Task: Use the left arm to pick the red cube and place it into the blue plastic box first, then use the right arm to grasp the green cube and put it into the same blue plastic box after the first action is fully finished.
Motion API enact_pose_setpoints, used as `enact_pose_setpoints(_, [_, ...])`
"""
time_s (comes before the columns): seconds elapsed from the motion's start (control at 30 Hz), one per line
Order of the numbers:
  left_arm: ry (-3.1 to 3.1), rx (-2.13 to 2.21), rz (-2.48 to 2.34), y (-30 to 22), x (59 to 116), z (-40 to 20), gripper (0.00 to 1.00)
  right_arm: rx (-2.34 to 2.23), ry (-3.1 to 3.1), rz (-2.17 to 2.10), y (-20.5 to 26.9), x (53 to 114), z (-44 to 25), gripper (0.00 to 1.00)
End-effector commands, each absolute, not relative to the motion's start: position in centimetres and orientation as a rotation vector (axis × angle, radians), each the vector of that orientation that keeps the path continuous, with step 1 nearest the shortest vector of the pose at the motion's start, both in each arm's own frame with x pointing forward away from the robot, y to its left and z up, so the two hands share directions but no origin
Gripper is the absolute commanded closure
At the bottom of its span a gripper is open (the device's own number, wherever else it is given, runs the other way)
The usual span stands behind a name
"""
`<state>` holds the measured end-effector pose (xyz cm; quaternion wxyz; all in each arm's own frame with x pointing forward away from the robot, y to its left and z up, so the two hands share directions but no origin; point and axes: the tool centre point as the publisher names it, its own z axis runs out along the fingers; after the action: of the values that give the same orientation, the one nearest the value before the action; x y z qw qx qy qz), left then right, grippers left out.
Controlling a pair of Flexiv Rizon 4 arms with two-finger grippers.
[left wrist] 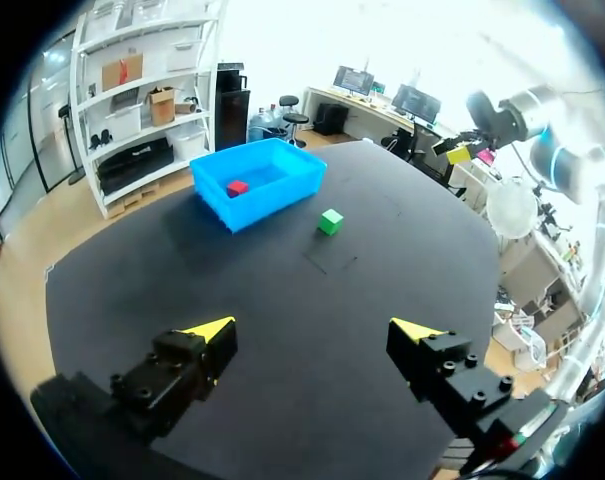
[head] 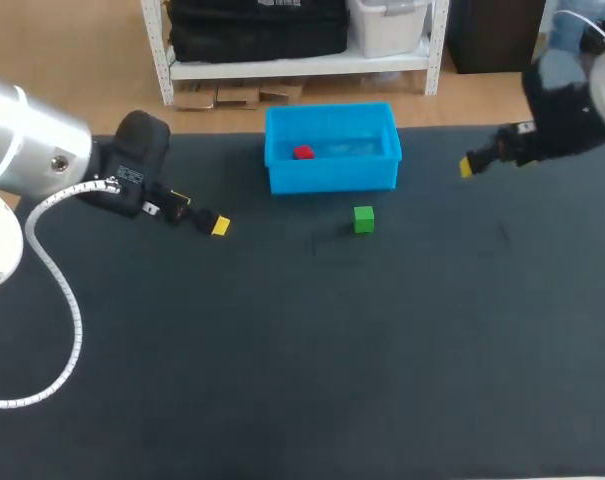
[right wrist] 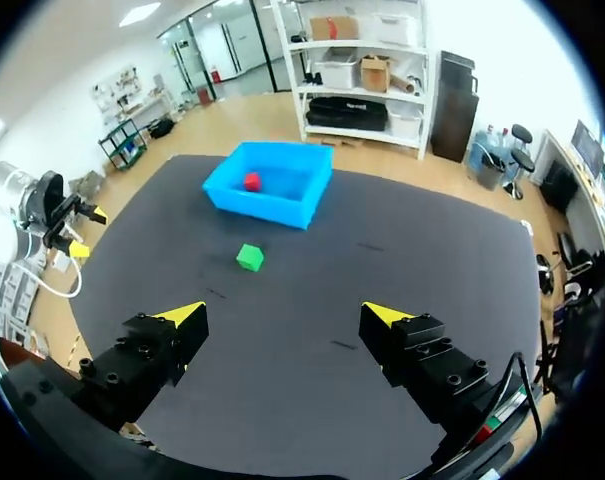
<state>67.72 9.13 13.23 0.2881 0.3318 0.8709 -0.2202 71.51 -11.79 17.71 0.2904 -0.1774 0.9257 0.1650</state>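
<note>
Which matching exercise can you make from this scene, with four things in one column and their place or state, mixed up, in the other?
Column one:
1. red cube
2. green cube
3. left gripper
4. box

Column two:
a. fingers apart, holding nothing
b. lying inside the box
c. blue, near the far edge of the table
d. on the table, outside the box

Pairs: 1-b, 2-d, 3-a, 4-c.

A dark matte table [head: 282,380] stands on a light wooden floor [head: 62,60], white shelving [head: 282,68] behind it.
</note>
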Motion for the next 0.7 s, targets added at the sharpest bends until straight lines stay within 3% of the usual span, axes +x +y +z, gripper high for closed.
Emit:
enact_pose_setpoints(0.03, [2.319, 0.887, -0.594, 9.3, 67.6, 13.2, 0.00, -0.341, 2.518, 0.150, -9.9, 71.7, 17.7, 0.00])
enact_pose_setpoints(0.33, [2.319, 0.887, -0.594, 9.3, 67.6, 13.2, 0.00, -0.288, 2.593, 0.244, -5.4, 72.2, 17.0, 0.00])
enact_pose_setpoints(0.7, [2.319, 0.887, -0.594, 9.3, 67.6, 13.2, 0.00, -0.288, 2.593, 0.244, -5.4, 72.2, 17.0, 0.00])
